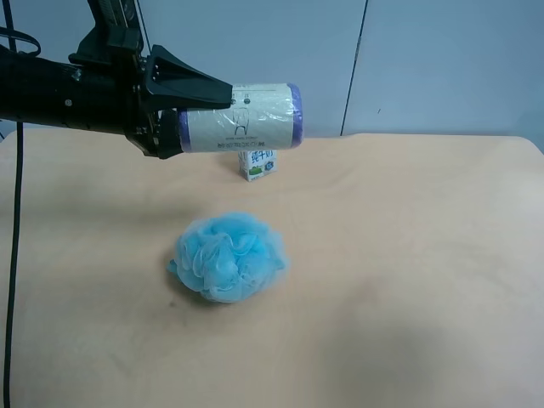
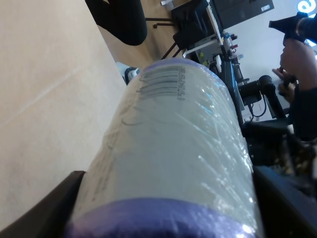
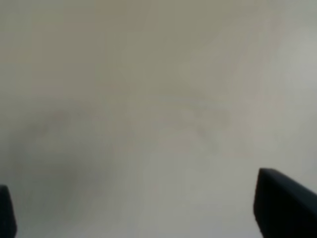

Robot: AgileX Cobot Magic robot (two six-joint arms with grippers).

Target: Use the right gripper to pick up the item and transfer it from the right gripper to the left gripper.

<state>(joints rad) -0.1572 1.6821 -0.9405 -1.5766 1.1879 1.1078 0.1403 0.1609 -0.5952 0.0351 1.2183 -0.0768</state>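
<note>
The item (image 1: 242, 117), a cream-white labelled cylinder with purple-blue ends in shiny plastic, is held level in the air above the back of the table. The arm at the exterior high view's left holds it, and the left wrist view shows it is my left gripper (image 1: 200, 115). In that view the item (image 2: 173, 148) fills the space between the two black fingers (image 2: 49, 208), which press on its near end. My right gripper (image 3: 143, 208) is open and empty, with only its black fingertips (image 3: 282, 198) showing over a blurred pale surface. The right arm is out of the exterior high view.
A fluffy blue bath puff (image 1: 228, 257) lies on the beige table (image 1: 425, 255) near its middle. A small blue-and-white milk carton (image 1: 257, 163) stands at the back, just below the held item. Black cables hang at the far left edge.
</note>
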